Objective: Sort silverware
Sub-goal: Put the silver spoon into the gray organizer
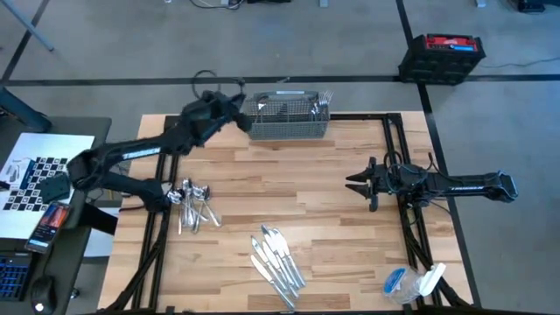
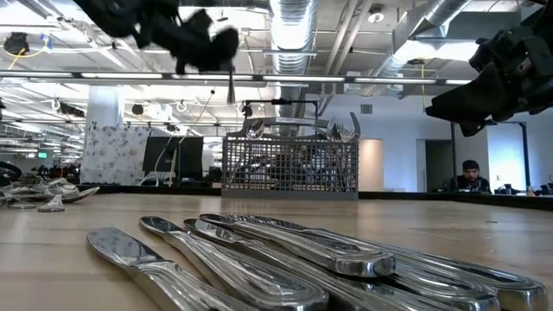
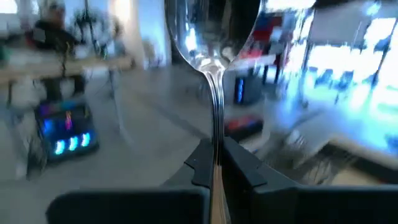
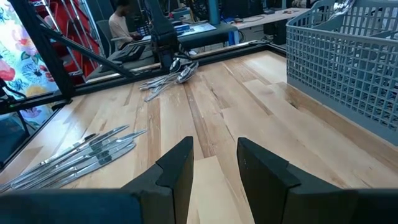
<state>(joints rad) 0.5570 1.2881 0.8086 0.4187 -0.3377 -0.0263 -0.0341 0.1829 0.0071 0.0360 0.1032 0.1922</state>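
Left wrist view is showing it plainest: the left gripper point(image 3: 214, 163) is clamping a spoon point(image 3: 212, 37) by its thin handle, jaws pinched together on the metal, the bowl standing up beyond the fingertips. From above, that gripper point(image 1: 229, 103) is hanging raised just beside the near end of the grey wire-mesh basket point(image 1: 289, 128), which is still holding several upright pieces, fork tines showing at its far corner. Well back from those jaws, close to the arm's base, a loose heap of spoons point(image 1: 196, 201) is lying on the wooden table point(image 1: 332, 219), and farther off toward the front edge a fanned row of table knives point(image 1: 278, 258) is lying. Off to the side, the right gripper point(image 1: 360, 185) is idling above bare wood, well apart from everything, its jaws standing apart with nothing between them. I would judge the step in hand to be carrying this spoon from the basket, with much of the sorting already done. Next, the jaws are needing to line up over wherever the spoon is meant to go, which I cannot make out from here, then part.
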